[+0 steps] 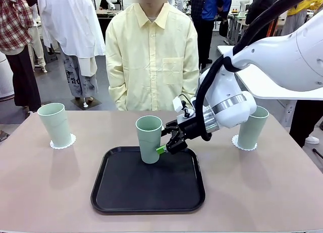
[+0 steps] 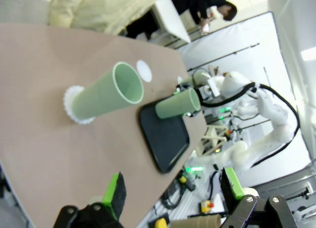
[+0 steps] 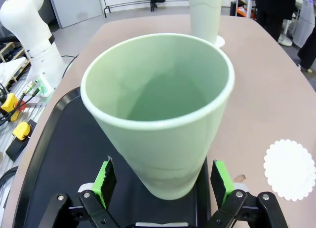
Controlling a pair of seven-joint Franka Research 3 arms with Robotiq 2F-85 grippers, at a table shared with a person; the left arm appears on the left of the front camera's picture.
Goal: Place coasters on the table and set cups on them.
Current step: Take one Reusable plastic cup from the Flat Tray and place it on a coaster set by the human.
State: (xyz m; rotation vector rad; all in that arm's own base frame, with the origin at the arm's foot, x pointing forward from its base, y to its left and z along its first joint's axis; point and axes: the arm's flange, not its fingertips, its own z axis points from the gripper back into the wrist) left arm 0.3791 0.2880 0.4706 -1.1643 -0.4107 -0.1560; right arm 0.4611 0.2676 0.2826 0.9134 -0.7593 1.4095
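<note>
One mint-green cup [image 1: 149,138] stands on the black tray [image 1: 126,192] in the middle of the table [image 1: 45,192]. My right gripper [image 1: 162,149] is open around its lower part, with a green pad on each side of the base [image 3: 163,181]. An empty white coaster [image 3: 289,169] lies on the table beside the tray. A second cup [image 1: 55,124] stands on a coaster [image 1: 63,142] at the left. A third cup [image 1: 252,127] stands on a coaster [image 1: 242,143] at the right. My left gripper [image 2: 173,188] hangs open and empty, off the table's left end.
A person in a pale yellow shirt [image 1: 151,56] stands at the far edge, hands out of sight. The right arm's white links [image 1: 282,51] reach over the right cup. The left arm's base [image 3: 29,30] is beside the table.
</note>
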